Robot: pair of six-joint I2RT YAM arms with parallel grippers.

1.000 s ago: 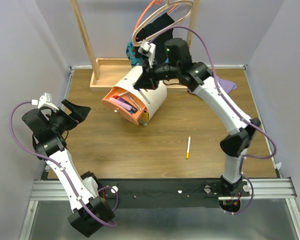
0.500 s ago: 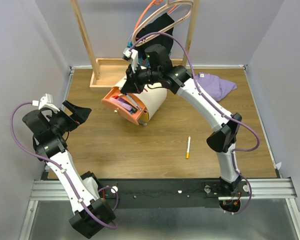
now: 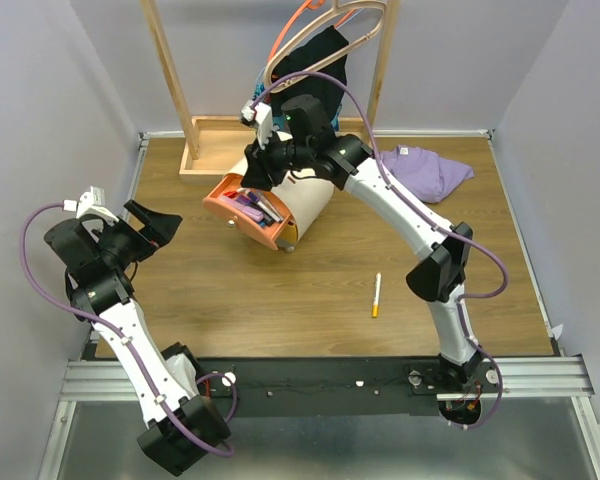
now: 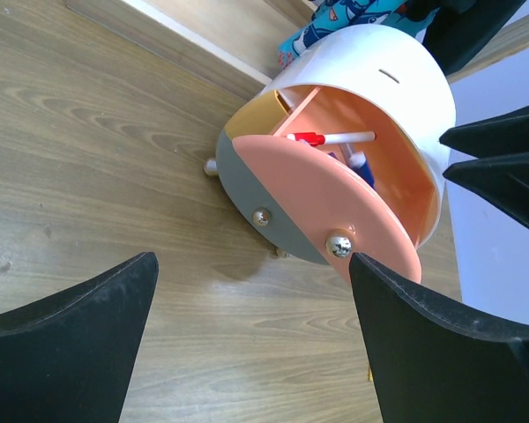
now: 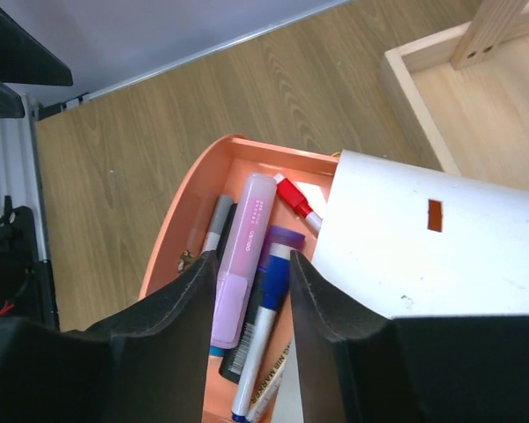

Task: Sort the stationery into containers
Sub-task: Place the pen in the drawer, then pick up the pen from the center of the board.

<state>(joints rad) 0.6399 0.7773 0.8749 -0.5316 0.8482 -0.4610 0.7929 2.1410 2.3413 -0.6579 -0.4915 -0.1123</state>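
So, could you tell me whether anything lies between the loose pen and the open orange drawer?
Nothing visible lies between the pen and the orange drawer; the right gripper hangs above the drawer's opening.

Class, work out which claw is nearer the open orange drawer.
Right. The right claw hangs directly over the orange drawer; the left claw sits apart, off to its left.

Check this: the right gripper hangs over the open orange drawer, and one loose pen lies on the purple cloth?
No: the top external view shows the pen on the bare table, apart from the purple cloth. The right gripper does hang over the open orange drawer.
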